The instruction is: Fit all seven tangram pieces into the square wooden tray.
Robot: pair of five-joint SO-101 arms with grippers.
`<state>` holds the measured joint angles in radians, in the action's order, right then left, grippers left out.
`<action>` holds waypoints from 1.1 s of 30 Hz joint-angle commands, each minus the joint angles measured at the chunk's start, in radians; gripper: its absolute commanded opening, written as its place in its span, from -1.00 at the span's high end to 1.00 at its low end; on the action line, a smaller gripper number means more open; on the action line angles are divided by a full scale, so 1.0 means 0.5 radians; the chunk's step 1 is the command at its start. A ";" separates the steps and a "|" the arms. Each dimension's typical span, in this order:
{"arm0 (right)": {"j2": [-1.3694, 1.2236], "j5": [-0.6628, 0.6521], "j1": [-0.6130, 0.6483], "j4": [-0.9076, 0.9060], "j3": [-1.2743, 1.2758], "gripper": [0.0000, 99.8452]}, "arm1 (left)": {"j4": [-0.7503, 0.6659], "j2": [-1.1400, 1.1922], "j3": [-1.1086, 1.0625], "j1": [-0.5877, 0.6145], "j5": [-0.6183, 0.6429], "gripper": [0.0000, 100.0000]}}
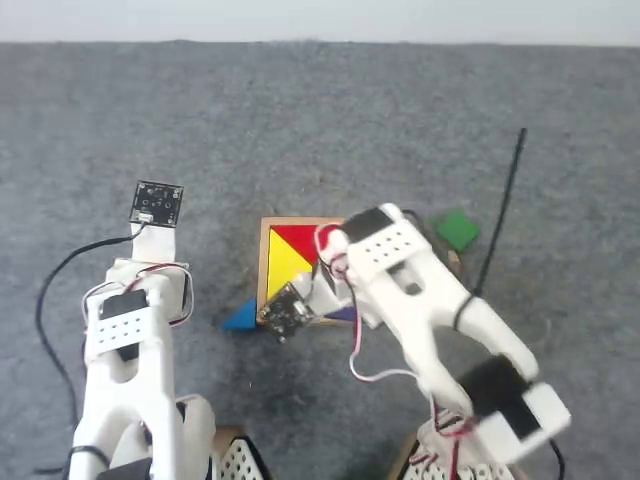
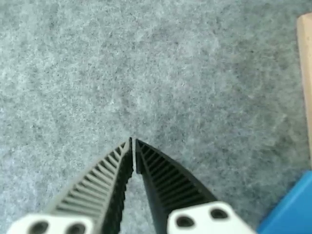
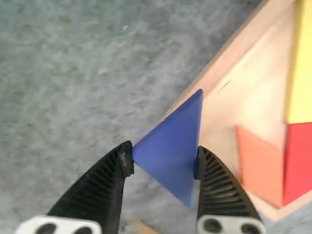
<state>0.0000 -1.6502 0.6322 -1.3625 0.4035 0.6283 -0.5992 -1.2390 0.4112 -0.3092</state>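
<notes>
Right claw (image 3: 163,149) grips blue triangle (image 3: 171,141) over tray rim (image 3: 229,54); left claw (image 2: 133,142) closed.

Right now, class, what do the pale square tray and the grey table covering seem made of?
Pale square tray: probably bare light wood, from its tan, matt surface. Grey table covering: likely felt or short-pile carpet, from its fuzzy, mottled fibres.

A grey felt mat (image 1: 300,120) covers the table, a thin black rod (image 1: 503,205) over it.
</notes>
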 commanded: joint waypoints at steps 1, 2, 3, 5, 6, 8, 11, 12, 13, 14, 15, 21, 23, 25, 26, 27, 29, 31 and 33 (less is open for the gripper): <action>-0.097 0.025 0.069 0.032 -0.227 0.80 | -0.037 -0.061 0.008 0.006 -0.025 0.97; -0.137 0.025 0.078 0.032 -0.261 0.80 | -0.037 -0.061 0.008 0.006 -0.025 0.97; -0.176 0.025 0.084 0.038 -0.288 0.80 | -0.037 -0.061 0.008 0.006 -0.025 0.97; -0.250 0.021 0.087 0.051 -0.341 0.80 | -0.037 -0.061 0.008 0.006 -0.025 0.97; -0.290 0.018 0.091 0.051 -0.371 0.80 | -0.037 -0.061 0.008 0.006 -0.025 0.97; -0.367 0.018 0.097 0.051 -0.430 0.80 | -0.037 -0.061 0.008 0.006 -0.025 0.97; -0.471 0.018 0.097 0.051 -0.506 0.79 | -0.037 -0.061 0.008 0.006 -0.025 0.97; -0.489 0.018 0.094 0.048 -0.522 0.79 | -0.037 -0.061 0.008 0.006 -0.025 0.97; -0.508 0.018 0.091 0.048 -0.531 0.79 | -0.040 -0.061 0.008 0.006 -0.025 0.97; -0.520 0.018 0.091 0.048 -0.543 0.78 | -0.040 -0.061 0.008 0.006 -0.025 0.97; -0.526 0.018 0.087 0.048 -0.549 0.76 | -0.040 -0.061 0.008 0.006 -0.025 0.97; -0.529 0.006 0.035 0.044 -0.546 0.55 | -0.040 -0.061 0.008 0.006 -0.025 0.97; -0.526 -0.021 0.002 0.029 -0.537 0.54 | -0.040 -0.061 0.008 0.006 -0.025 0.97; -0.520 -0.021 -0.017 0.014 -0.537 0.54 | -0.040 -0.061 0.008 0.006 -0.025 0.97; -0.514 -0.025 -0.026 -0.020 -0.537 0.54 | -0.040 -0.061 0.008 0.006 -0.025 0.97; -0.511 -0.028 -0.029 -0.054 -0.540 0.54 | -0.040 -0.061 0.008 0.006 -0.025 0.97; -0.511 -0.028 -0.032 -0.078 -0.546 0.54 | -0.040 -0.061 0.008 0.006 -0.025 0.97; -0.511 -0.028 -0.038 -0.081 -0.549 0.54 | -0.040 -0.061 0.008 0.006 -0.025 0.97; -0.511 -0.021 -0.041 -0.081 -0.552 0.54 | -0.040 -0.061 0.008 0.006 -0.025 0.97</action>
<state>-0.2746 -1.6487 0.6368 -1.3840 0.1811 0.6283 -0.5992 -1.2390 0.4127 -0.3092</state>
